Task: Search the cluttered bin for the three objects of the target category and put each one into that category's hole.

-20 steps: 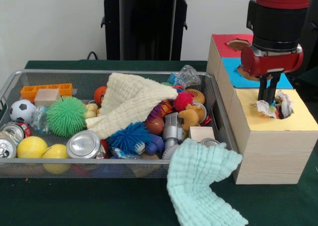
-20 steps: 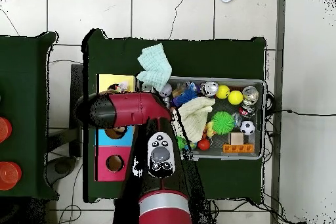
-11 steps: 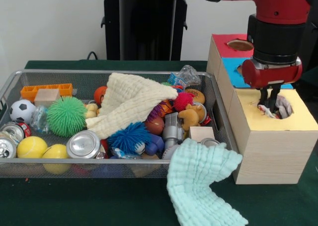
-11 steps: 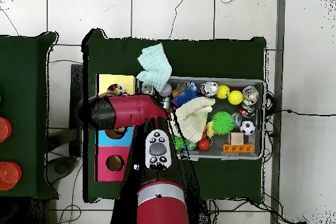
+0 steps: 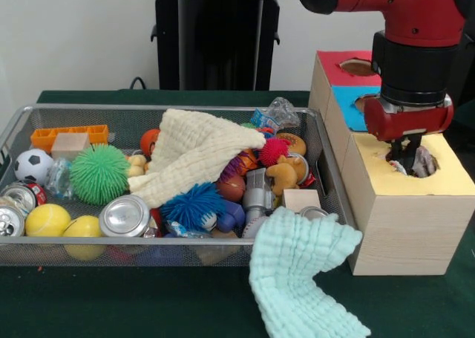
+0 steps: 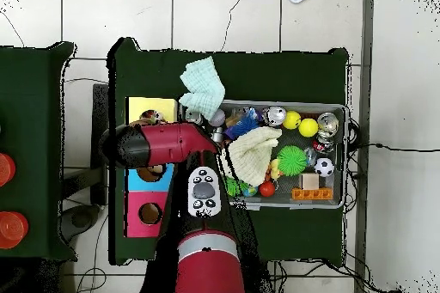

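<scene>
A wooden box stands right of the wire bin, its top in red, blue and yellow sections, each with a hole. My gripper reaches down into the yellow section's hole, shut on a crumpled white wrapper that bulges out at the hole's right rim. The tips are sunk in the hole and partly hidden. In the overhead view the red arm covers the gripper beside the yellow section. The bin holds balls, cans, plush toys and blocks.
A mint cloth hangs over the bin's near right corner onto the table. A cream cloth lies across the bin's middle. The red hole and the blue hole lie behind the gripper. A black stand rises behind the bin.
My gripper has dropped lower with the wrapper, a little deeper into the yellow top's hole. Less of the wrapper shows now.
</scene>
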Controlling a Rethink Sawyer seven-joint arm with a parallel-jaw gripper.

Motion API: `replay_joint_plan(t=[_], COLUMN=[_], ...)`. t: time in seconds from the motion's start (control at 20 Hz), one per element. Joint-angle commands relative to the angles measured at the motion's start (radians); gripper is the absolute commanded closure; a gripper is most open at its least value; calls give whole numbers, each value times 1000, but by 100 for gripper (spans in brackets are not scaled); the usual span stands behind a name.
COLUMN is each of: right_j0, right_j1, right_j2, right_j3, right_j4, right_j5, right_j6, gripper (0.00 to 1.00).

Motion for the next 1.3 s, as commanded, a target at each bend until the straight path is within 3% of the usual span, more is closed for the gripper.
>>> replay_joint_plan(t=[0.05,0.6,1.0,1.3], right_j0=[27,45,40,36], right_j1=[129,258,275,239], right_j2=[44,7,7,15], right_j3=[-12,-65,-75,-53], right_j4=[-9,-53,-61,-56], right_j5=[-3,-160,-180,-139], right_j6=[138,139,121,113], gripper=[100,100,100,100])
